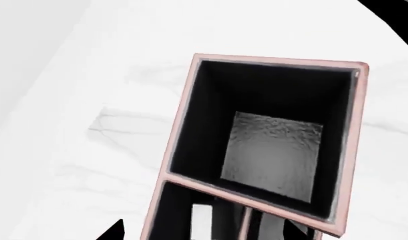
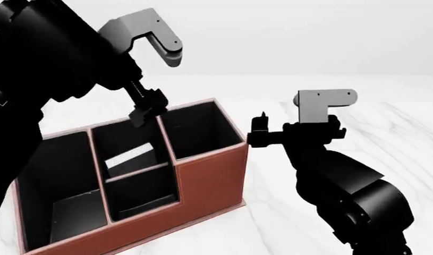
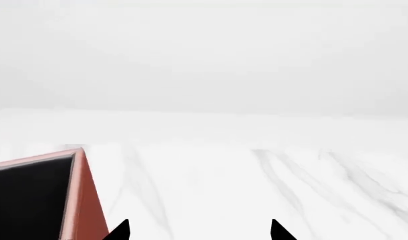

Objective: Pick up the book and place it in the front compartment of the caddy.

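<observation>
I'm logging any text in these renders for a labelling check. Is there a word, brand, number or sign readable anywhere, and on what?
None: no readable text in any view.
The caddy has plain reddish-brown walls and black lining.
The book, in a middle cell, shows only white page edges.
The marble tabletop carries grey veins only.
The arms and both grey camera brackets are unmarked.

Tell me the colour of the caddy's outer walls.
Reddish-brown outside, black inside; the caddy shows it best in the head view.

Caddy [image 2: 209, 175] matt reddish leather-look, lining black; table [image 2: 386, 133] smooth white marble.
</observation>
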Available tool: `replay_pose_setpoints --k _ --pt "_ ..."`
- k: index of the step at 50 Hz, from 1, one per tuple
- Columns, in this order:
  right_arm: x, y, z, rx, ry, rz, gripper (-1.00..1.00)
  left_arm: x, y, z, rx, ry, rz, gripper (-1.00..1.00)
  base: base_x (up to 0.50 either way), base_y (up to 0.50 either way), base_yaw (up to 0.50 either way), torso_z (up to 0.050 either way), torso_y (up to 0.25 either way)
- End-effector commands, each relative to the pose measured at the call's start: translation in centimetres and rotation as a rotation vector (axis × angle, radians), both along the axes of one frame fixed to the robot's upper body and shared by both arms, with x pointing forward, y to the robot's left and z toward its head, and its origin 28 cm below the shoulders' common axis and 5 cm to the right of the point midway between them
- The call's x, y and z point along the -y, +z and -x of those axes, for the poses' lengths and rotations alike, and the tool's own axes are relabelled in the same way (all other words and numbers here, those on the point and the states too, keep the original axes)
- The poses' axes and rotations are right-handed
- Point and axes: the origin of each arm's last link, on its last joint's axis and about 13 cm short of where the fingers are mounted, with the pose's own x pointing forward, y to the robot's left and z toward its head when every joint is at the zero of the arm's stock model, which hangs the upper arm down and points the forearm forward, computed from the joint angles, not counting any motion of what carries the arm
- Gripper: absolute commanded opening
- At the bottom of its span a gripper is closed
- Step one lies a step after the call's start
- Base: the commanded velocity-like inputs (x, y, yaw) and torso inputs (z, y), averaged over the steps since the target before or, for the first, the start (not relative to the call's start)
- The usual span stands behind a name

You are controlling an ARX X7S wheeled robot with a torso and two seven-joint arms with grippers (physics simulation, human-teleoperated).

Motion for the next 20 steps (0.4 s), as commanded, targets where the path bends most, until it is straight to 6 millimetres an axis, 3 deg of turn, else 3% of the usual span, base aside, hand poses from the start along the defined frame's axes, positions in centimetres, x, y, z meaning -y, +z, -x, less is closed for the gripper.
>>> replay_pose_setpoints --k 1,8,20 --pt "-0.2 2.5 1.1 0.153 -0.028 -0.039 1.0 -0.8 -0.4 4.0 0.134 0.049 0.174 1.0 0.0 0.0 0.0 0.0 0.0" --pt "-0.1 3.4 1.5 0.21 -0.039 -0.047 1.0 -1.7 -2.1 6.3 0.175 0.035 0.206 1.0 0.0 0.0 0.0 0.0 0.0" --pt "-0.3 3.8 1.7 0.227 -0.041 -0.039 1.0 -2.5 -3.3 6.7 0.165 0.069 0.209 1.0 0.0 0.0 0.0 0.0 0.0"
